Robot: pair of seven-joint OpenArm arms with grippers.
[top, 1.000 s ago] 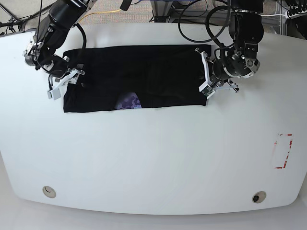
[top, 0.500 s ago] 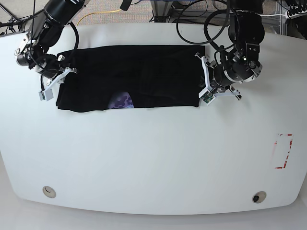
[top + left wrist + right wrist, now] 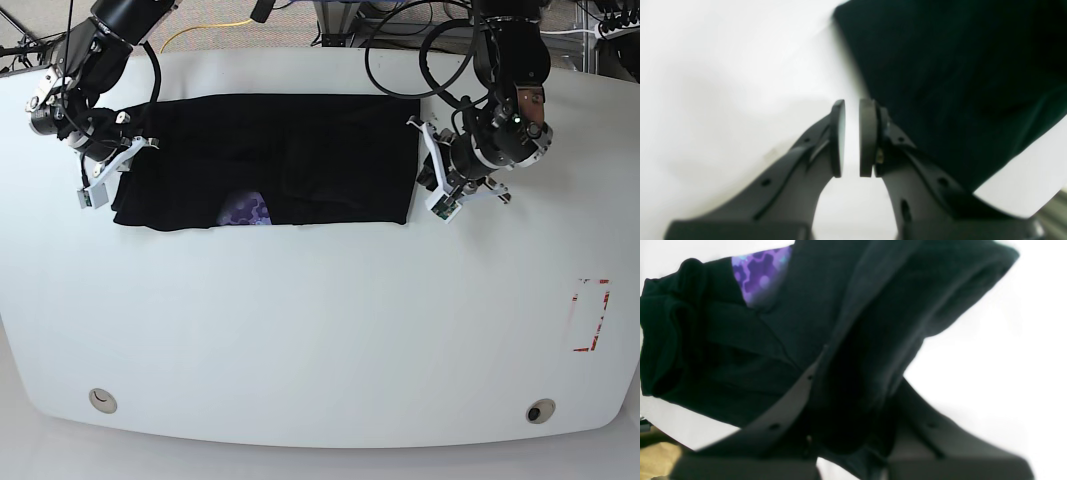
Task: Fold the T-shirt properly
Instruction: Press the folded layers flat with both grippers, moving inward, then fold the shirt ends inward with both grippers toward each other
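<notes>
The black T-shirt [image 3: 300,150] lies as a long folded band across the far half of the white table [image 3: 320,330]. A purple patch [image 3: 245,210] peeks out at its near edge and shows in the right wrist view [image 3: 763,276]. My right gripper [image 3: 140,148] is at the shirt's left end, shut on bunched black cloth [image 3: 846,426]. My left gripper [image 3: 417,128] sits just off the shirt's right edge. In the left wrist view this gripper [image 3: 851,133] has its jaws a narrow gap apart with nothing between them, and the shirt [image 3: 957,83] lies beside it.
A red-and-white marked rectangle [image 3: 588,315] is on the table at the right. Two round holes [image 3: 101,400] [image 3: 540,411] sit near the front edge. Cables and gear lie behind the table's far edge.
My right gripper has drawn the shirt to the left. Its right edge has slid away from my left gripper, which now stands off the cloth.
</notes>
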